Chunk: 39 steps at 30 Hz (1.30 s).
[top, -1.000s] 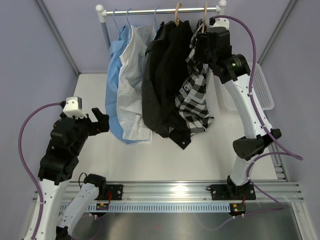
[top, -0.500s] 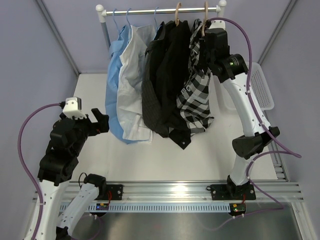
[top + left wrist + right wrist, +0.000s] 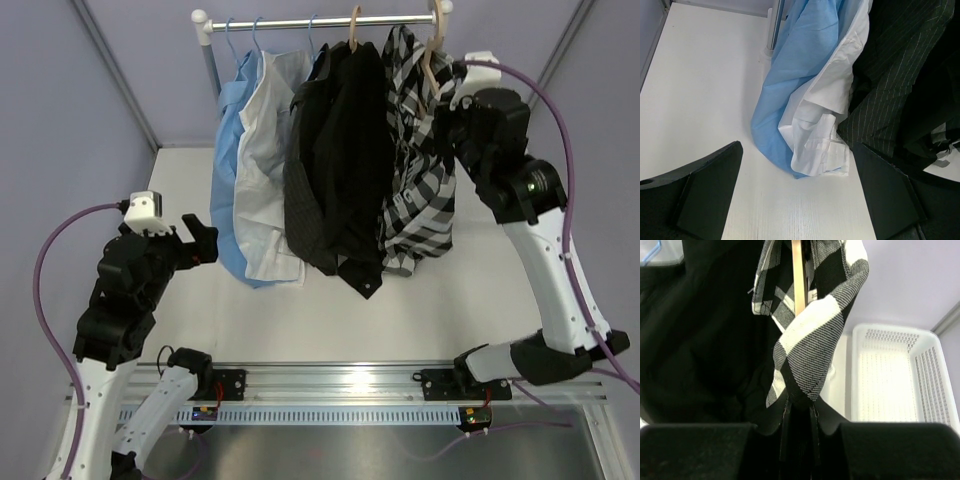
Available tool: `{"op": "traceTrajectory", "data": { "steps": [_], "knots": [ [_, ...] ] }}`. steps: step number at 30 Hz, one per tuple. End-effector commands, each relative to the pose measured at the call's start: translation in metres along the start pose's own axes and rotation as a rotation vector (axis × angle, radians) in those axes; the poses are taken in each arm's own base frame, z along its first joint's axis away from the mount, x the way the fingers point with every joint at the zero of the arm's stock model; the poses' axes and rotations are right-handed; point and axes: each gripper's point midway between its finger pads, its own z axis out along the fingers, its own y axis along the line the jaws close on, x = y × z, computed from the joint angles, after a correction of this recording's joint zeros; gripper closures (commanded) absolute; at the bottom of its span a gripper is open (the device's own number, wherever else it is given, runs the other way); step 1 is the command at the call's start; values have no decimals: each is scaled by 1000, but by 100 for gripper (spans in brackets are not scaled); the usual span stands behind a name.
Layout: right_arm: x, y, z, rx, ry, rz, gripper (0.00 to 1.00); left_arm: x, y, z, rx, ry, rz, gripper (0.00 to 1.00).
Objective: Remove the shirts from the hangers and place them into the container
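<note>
A black-and-white checked shirt [image 3: 420, 180] hangs on a tan wooden hanger [image 3: 430, 55] at the right end of the rail [image 3: 300, 21]. My right gripper [image 3: 452, 95] is up beside it, shut on the shirt's fabric [image 3: 810, 350] just below the hanger's wood [image 3: 800, 275]; in the right wrist view the gripper [image 3: 800, 405] has cloth pinched between its jaws. The black shirt [image 3: 355, 150], a dark grey one [image 3: 308, 190], a white one [image 3: 262, 170] and a light blue one [image 3: 230, 150] hang further left. The container [image 3: 890, 375] lies below right. My left gripper [image 3: 195, 240] [image 3: 797, 200] stands open well above the table, holding nothing.
The rail's grey post [image 3: 208, 65] stands at the back left. Thin blue hangers [image 3: 256, 30] and a second wooden hanger [image 3: 354, 30] sit on the rail. Shirt tails [image 3: 815, 145] touch the table in front of my left gripper. Side walls close in on both sides.
My right gripper has shut on the checked shirt and swung to the right, dragging the shirt and its hanger towards the rail's right end. The left arm has not moved.
</note>
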Motion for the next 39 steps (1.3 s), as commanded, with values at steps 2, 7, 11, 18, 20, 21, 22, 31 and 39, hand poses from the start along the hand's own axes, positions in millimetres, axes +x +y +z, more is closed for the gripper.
{"op": "traceTrajectory", "data": {
  "steps": [2,7,11,18,20,21,22,31,39],
  "knots": [
    [27,7,-22,-93,-20,-10,100,-25,-17,-5,73,-52,9,1],
    [96,12,-73,-215,121,-24,100,-30,-30,1,134,-26,29,1],
    [98,4,-138,-284,118,-40,100,-38,-47,7,195,0,18,1],
    [33,-5,-235,-393,-124,-73,100,-53,-78,25,299,66,-17,1],
    [34,9,-252,-505,-120,-101,100,-67,-89,26,334,58,-25,1],
    [26,12,-263,-540,-147,-108,100,-73,-93,26,344,52,-28,1],
    [27,24,-271,-621,-145,-126,100,-88,-98,21,366,24,-28,1],
    [-9,75,-340,-1064,-312,-193,100,-134,-107,11,372,-77,-24,1],
    [49,112,-253,-1195,-27,-148,100,-146,-86,-18,300,-185,17,1]
  ]
}}
